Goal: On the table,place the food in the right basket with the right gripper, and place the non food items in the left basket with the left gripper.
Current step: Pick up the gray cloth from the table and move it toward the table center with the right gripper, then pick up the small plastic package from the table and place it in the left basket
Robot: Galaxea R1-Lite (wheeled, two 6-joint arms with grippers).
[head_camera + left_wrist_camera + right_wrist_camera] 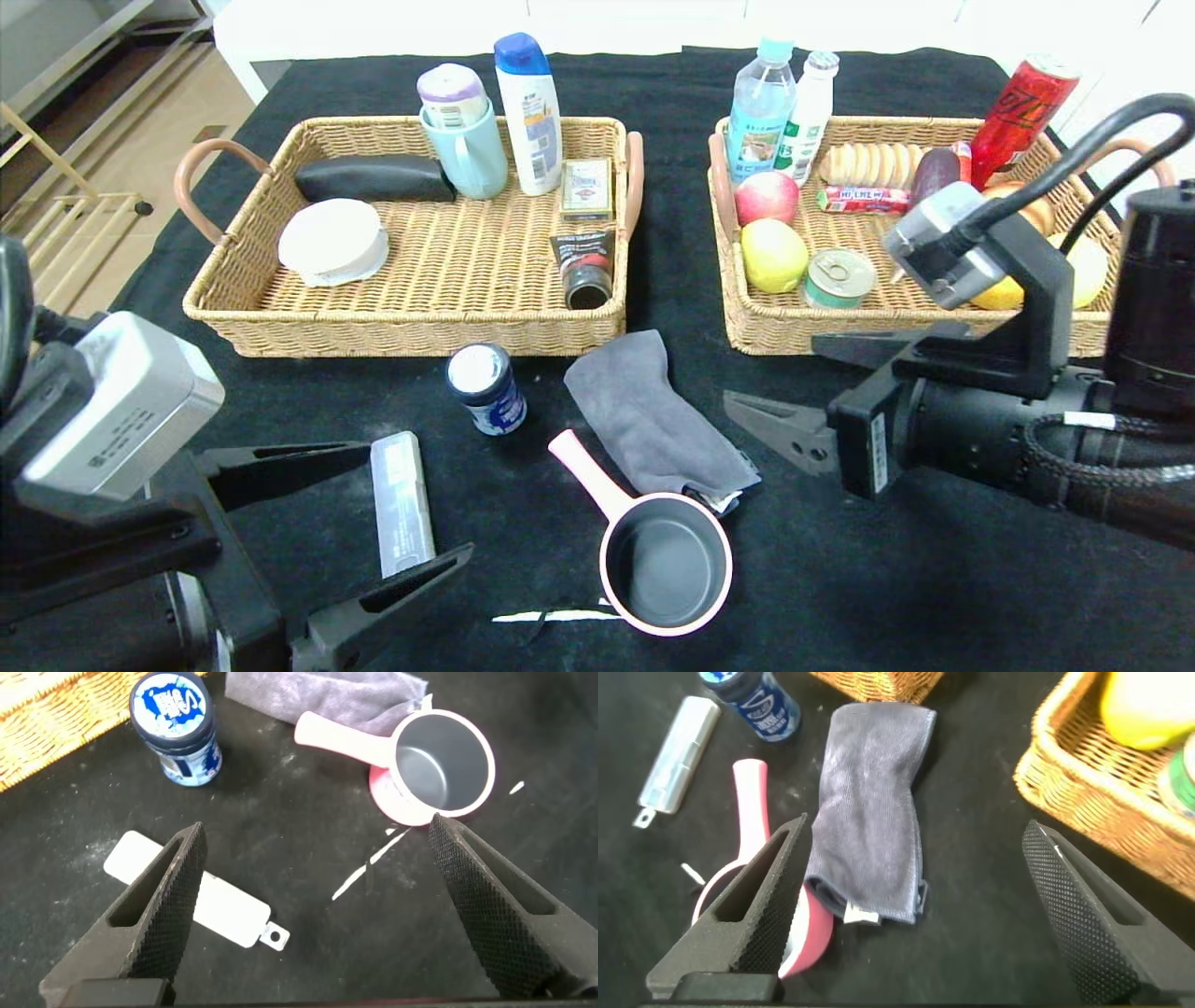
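On the black table (887,579) lie a dark blue jar with a white cap (485,387), a translucent grey slim case (401,504), a grey folded cloth (653,415) and a pink saucepan (665,560). The green-label tin (838,278) stands in the right basket (775,336). My left gripper (420,504) is open and empty, its jaws on either side of the case (224,910) and above it. My right gripper (770,371) is open and empty, raised between the cloth (873,812) and the right basket (1083,784). The left basket (401,336) stands at the back left.
The left basket holds a shampoo bottle (528,112), a blue cup (471,149), a black pouch (373,177), a white round pack (333,243) and a tube (586,266). The right basket holds fruit (773,252), bottles (761,107) and a red can (1022,107). A white mark (551,616) lies near the saucepan.
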